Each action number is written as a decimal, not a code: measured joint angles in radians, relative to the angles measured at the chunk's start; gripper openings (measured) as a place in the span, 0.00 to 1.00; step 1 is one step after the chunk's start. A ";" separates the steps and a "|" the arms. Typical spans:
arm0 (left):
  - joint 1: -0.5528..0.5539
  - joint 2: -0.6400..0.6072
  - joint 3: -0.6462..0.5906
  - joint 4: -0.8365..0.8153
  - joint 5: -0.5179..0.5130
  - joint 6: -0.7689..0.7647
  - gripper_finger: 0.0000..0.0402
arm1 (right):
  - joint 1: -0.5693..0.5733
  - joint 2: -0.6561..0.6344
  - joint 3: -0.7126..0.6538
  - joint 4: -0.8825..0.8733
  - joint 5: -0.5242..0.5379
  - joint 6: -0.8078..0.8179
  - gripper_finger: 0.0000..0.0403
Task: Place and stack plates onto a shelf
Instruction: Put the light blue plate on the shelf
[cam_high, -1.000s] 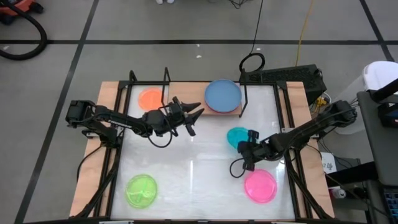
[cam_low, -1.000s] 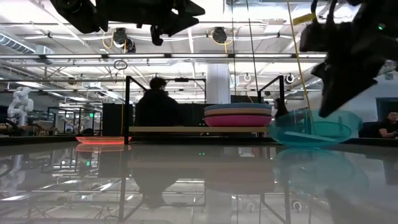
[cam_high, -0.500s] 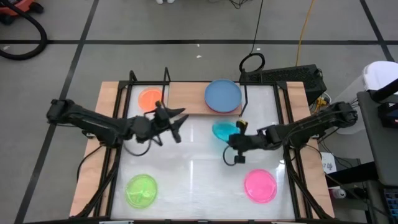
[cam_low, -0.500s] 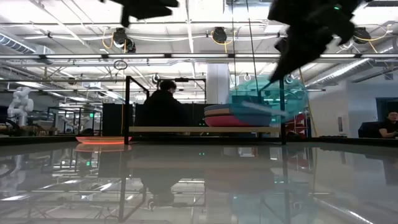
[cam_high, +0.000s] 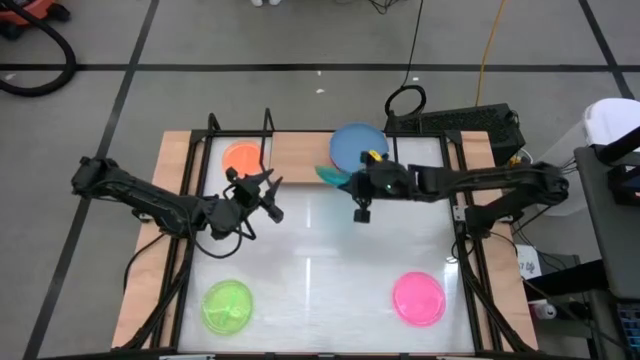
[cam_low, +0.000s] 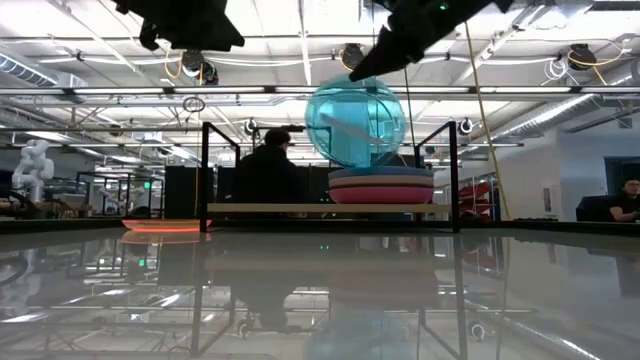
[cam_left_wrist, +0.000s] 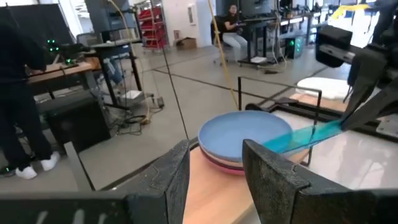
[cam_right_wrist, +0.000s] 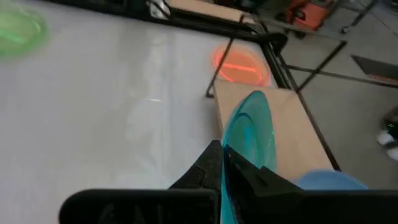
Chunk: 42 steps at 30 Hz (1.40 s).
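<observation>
The shelf (cam_high: 300, 152) is seen at the table's far edge, with a stack topped by the blue plate (cam_high: 358, 148) at its right end and the orange plate (cam_high: 241, 157) at its left. The teal plate (cam_low: 356, 122) is held tilted above the stack's near edge, clamped in the right gripper (cam_high: 362, 183). The left gripper (cam_high: 258, 192) is held with fingers apart, empty, above the table. The lime green plate (cam_high: 228, 305) and hot pink plate (cam_high: 418, 298) are left on the table.

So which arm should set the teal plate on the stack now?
The right. Its pincer is shut on the teal plate, held tilted in the air beside the blue-topped stack on the shelf. The left pincer is open, empty, and over the white tabletop.
</observation>
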 joint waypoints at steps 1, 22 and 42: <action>0.000 0.000 0.000 0.001 0.000 0.000 0.38 | -0.008 0.013 0.017 -0.005 -0.030 -0.001 0.00; -0.036 -0.013 -0.049 -0.038 -0.056 -0.028 0.38 | -0.148 0.419 0.240 0.198 -0.115 -0.277 0.00; -0.032 -0.143 -0.166 0.051 -0.011 -0.108 0.38 | -0.258 0.694 0.314 0.357 -0.212 -0.260 0.00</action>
